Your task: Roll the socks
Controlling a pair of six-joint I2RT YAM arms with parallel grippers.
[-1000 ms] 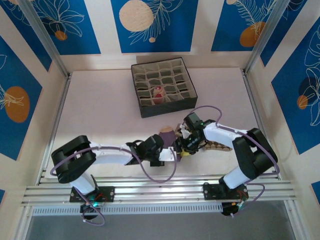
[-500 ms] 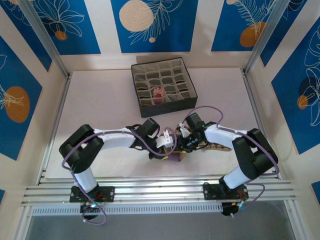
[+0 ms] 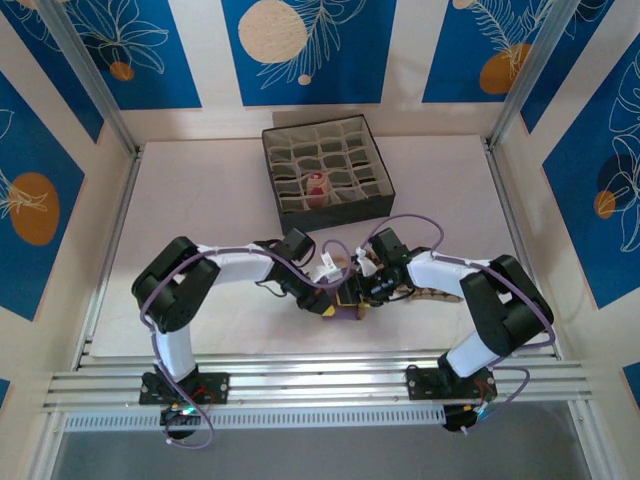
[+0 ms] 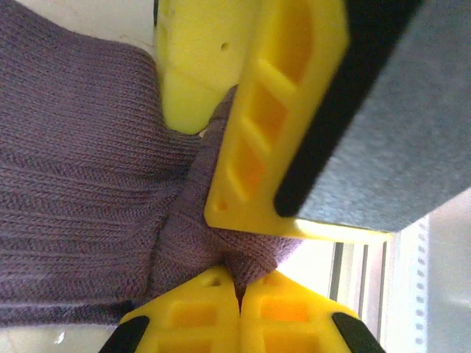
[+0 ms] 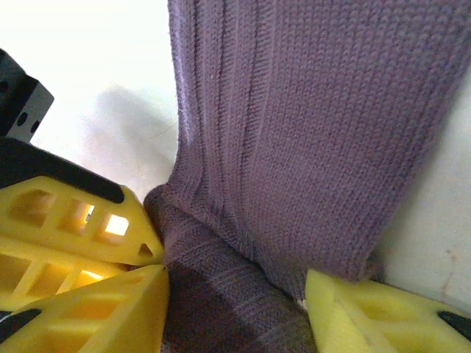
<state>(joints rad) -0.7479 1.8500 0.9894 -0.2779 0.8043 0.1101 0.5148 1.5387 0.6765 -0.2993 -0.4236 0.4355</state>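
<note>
While the grey compartment box (image 3: 335,219) holds one rolled beige-maroon sock (image 3: 317,187) in a middle cell, the purple sock (image 3: 346,311) lies on the near worktop (image 3: 200,200). Left gripper (image 4: 237,285) jaws pinch it together. Right gripper (image 5: 234,305) jaws straddle it; grip unclear.

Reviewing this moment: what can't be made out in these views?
- Purple sock: in top external the left end effector and right end effector cover it. The wrist views crop it, so how far it is rolled is unclear.
- Diamond-patterned sock: top external, mostly under the right arm.
- Right grip: right wrist, fingers flank the fabric; whether they pinch is unclear.
- Boxed sock, in the grey box: top external, too small for pattern.
</note>
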